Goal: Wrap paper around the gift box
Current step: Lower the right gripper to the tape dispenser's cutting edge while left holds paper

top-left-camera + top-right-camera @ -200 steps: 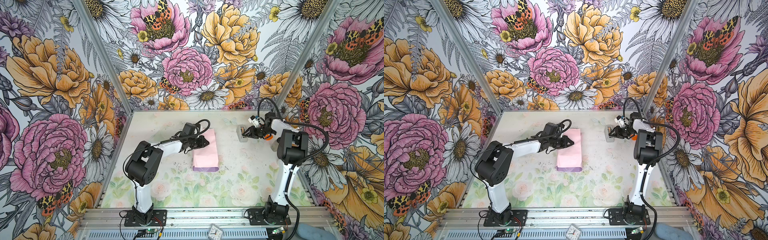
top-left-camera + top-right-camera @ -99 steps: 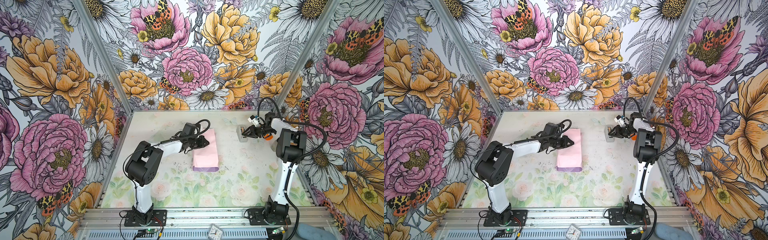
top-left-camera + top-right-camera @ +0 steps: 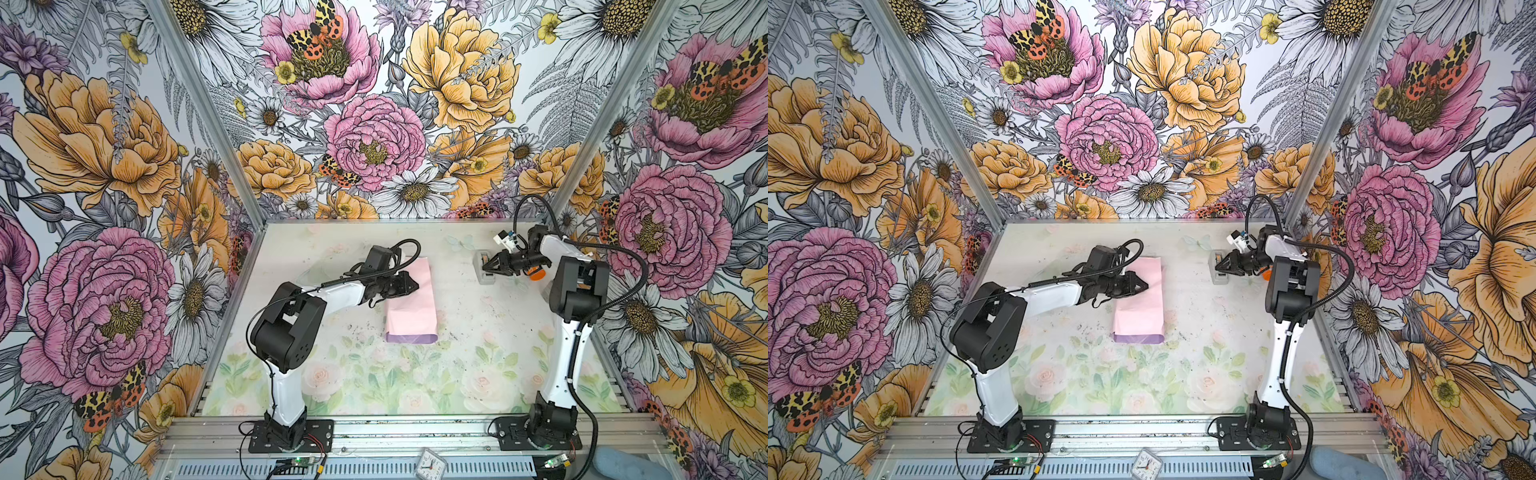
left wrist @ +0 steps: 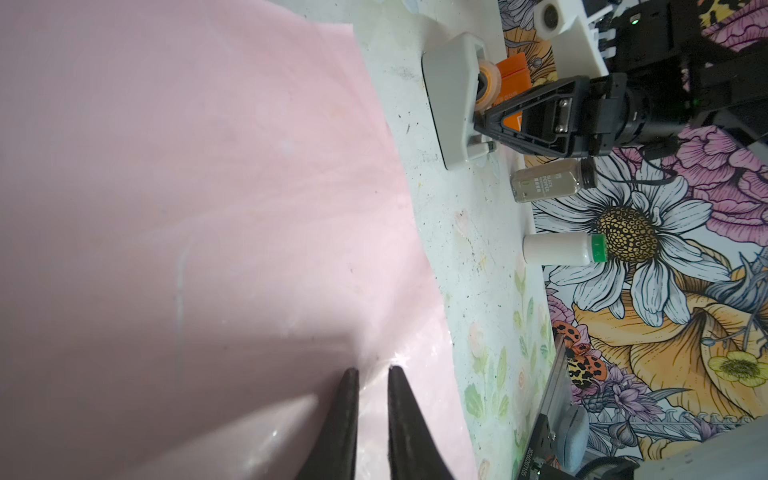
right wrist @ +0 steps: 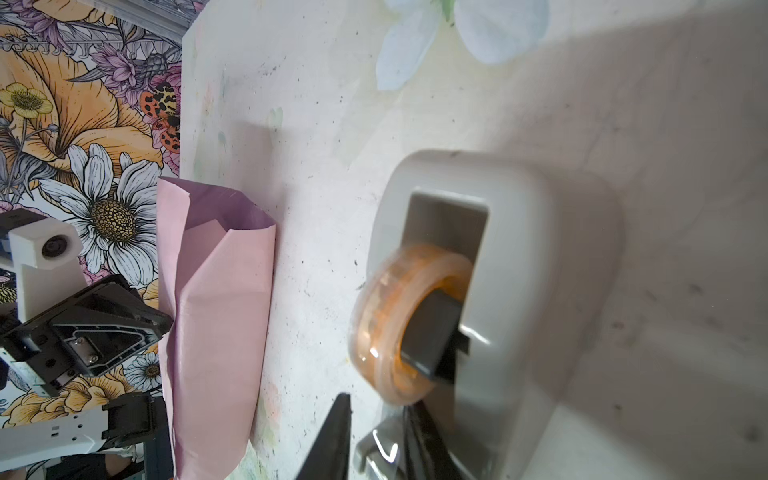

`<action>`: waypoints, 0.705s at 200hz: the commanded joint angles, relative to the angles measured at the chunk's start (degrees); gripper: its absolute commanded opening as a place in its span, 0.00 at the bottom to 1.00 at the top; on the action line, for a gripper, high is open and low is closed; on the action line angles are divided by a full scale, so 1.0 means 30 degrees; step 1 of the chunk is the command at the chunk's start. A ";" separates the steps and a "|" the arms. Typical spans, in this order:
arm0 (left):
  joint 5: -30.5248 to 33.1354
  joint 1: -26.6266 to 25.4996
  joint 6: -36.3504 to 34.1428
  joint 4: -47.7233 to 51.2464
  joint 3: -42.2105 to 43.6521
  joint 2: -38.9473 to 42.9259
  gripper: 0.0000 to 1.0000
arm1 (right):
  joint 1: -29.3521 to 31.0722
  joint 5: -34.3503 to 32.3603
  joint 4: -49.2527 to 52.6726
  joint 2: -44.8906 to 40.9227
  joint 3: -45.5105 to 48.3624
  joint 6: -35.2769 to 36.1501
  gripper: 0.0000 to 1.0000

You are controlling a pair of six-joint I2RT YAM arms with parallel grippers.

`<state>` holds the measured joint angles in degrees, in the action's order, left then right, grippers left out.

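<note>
Now my right gripper (image 3: 483,272) straddles the tape dispenser (image 5: 540,270) — pinch unclear — with the paper (image 3: 409,307), lengthwise front-to-back, well leftward under my left gripper's (image 3: 417,286) narrowly parted fingers (image 4: 340,415).

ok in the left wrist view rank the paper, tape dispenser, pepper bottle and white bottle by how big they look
1. paper
2. tape dispenser
3. pepper bottle and white bottle: about alike, unranked.
Paper is nearest the camera.
</note>
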<state>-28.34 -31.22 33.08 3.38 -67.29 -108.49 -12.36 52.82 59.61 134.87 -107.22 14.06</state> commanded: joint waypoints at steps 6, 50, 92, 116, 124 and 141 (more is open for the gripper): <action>0.0774 -0.0352 0.0069 0.1915 0.0302 -0.0547 0.17 | 0.0194 0.0248 0.0812 0.0893 -0.0500 0.0349 0.24; 0.0749 -0.0345 0.0030 0.1893 0.0295 -0.0550 0.17 | 0.0011 0.0667 0.0871 0.1022 -0.0612 0.0348 0.19; 0.0754 -0.0345 0.0067 0.1834 0.0286 -0.0622 0.17 | -0.0216 0.1150 0.0854 0.0822 -0.0588 0.0351 0.17; 0.0744 -0.0354 0.0080 0.1808 0.0261 -0.0635 0.17 | -0.0246 0.1377 0.0841 0.0808 -0.0594 0.0351 0.15; 0.0748 -0.0347 0.0065 0.1812 0.0272 -0.0634 0.17 | -0.0245 0.1357 0.0842 0.0806 -0.0593 0.0351 0.14; 0.0756 -0.0346 0.0066 0.1806 0.0280 -0.0646 0.17 | -0.0245 0.1523 0.0841 0.0690 -0.0530 0.0404 0.13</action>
<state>-28.18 -31.27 33.08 3.38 -67.29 -108.49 -13.13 55.33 60.99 136.25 -108.29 14.46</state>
